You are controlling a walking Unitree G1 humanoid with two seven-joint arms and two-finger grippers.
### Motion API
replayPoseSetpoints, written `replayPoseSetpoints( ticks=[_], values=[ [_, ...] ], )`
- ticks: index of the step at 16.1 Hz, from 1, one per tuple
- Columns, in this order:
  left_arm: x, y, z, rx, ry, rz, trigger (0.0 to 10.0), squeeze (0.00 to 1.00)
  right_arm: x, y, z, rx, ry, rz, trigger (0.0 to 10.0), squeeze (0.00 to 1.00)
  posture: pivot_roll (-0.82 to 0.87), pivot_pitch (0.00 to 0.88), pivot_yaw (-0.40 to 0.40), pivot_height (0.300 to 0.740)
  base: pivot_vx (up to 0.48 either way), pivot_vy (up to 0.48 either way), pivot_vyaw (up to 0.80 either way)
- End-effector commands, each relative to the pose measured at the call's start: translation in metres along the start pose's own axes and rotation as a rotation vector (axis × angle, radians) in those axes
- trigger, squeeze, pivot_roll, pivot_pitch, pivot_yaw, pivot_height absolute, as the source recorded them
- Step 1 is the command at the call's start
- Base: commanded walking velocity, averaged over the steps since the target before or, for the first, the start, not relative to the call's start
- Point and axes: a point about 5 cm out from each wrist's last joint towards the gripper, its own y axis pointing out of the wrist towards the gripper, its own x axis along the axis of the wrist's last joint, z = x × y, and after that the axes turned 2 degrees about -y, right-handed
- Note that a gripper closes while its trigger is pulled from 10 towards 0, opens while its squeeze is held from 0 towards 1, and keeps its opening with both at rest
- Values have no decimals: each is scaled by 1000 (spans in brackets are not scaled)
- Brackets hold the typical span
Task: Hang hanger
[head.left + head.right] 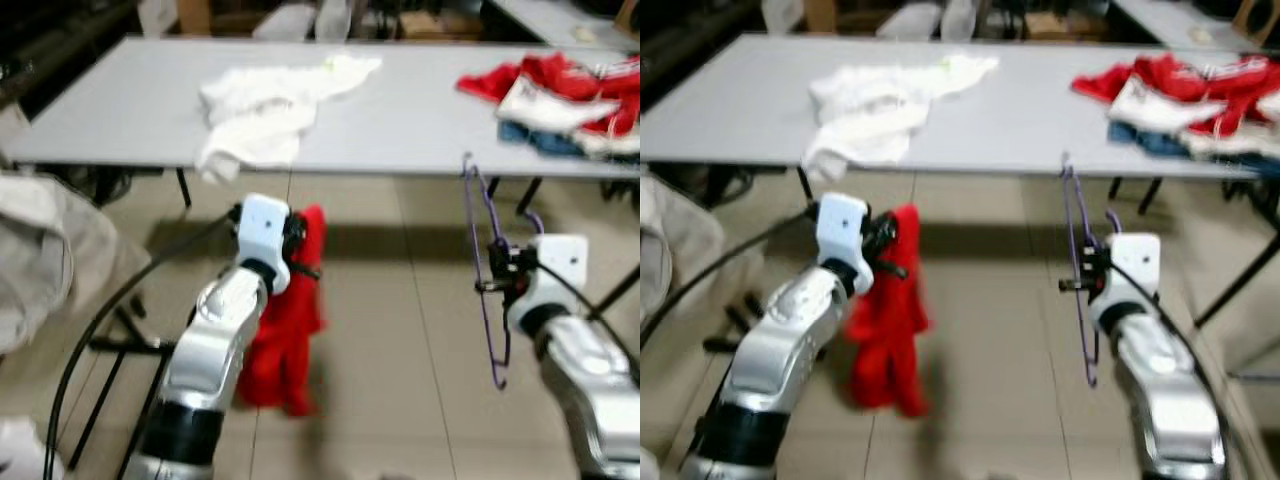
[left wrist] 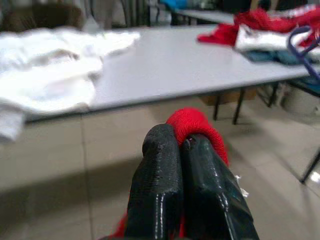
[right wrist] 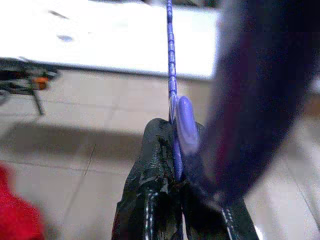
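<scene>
A purple wire hanger (image 1: 484, 270) is held upright in front of the grey table (image 1: 420, 120), one end up near the table's front edge. My right gripper (image 1: 497, 272) is shut on the hanger's neck; in the right wrist view the purple wire (image 3: 172, 100) runs out between the black fingers (image 3: 150, 165). My left gripper (image 1: 297, 243) is shut on a red garment (image 1: 287, 330) that hangs limp below it over the floor. In the left wrist view the red cloth (image 2: 192, 122) bulges out between the closed fingertips (image 2: 160, 150).
On the table lie a white garment (image 1: 265, 105) at the left and a pile of red, white and blue clothes (image 1: 570, 95) at the right. A beige cloth (image 1: 45, 260) hangs over a black stand at my left. Tiled floor lies between me and the table.
</scene>
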Motion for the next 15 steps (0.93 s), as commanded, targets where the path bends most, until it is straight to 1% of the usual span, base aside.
replayPoseSetpoints(
  ticks=[1,3,5,7,8,9,10,11,12,13,14,15],
  values=[
    [11,0,7,16,15,-41,10000,0,17,0,6,92,-4,-83,10000,0,6,4,-4,740,401,0,0],
    [12,3,9,22,14,-43,10000,0,26,-3,-5,184,-68,-116,10000,0,-1,1,-2,740,386,0,0],
    [13,4,7,19,14,-47,10000,0,30,-7,-9,249,-105,-123,10000,0,-2,1,-2,740,386,0,0],
    [20,8,6,6,17,-62,10000,0,36,-17,-4,410,-151,-123,10000,0,-2,0,-3,740,386,0,0],
    [25,11,9,4,35,-73,10000,0,39,-23,-2,491,-195,-125,10000,0,4,0,-13,740,386,0,0],
    [28,14,11,3,45,-80,10000,0,39,-26,0,540,-221,-122,10000,0,4,0,-13,740,382,0,0],
    [33,19,17,5,66,-91,10000,0,39,-32,-1,611,-264,-110,10000,0,5,0,-17,740,382,0,0],
    [40,25,24,12,83,-103,10000,0,40,-37,-6,654,-283,-97,10000,0,4,0,-18,740,379,0,0],
    [54,32,34,21,107,-128,10000,0,43,-43,-12,702,-288,-81,10000,0,4,0,-18,740,375,0,0],
    [62,36,37,20,115,-144,10000,0,44,-46,-14,729,-286,-76,10000,0,4,0,-18,740,375,0,0],
    [79,41,40,-2,123,-180,10000,0,48,-53,-13,810,-281,-71,10000,0,4,0,-16,740,379,0,0],
    [98,46,39,-37,132,-217,10000,0,50,-58,-8,904,-282,-55,10000,0,1,0,-14,740,375,0,0]
  ],
)
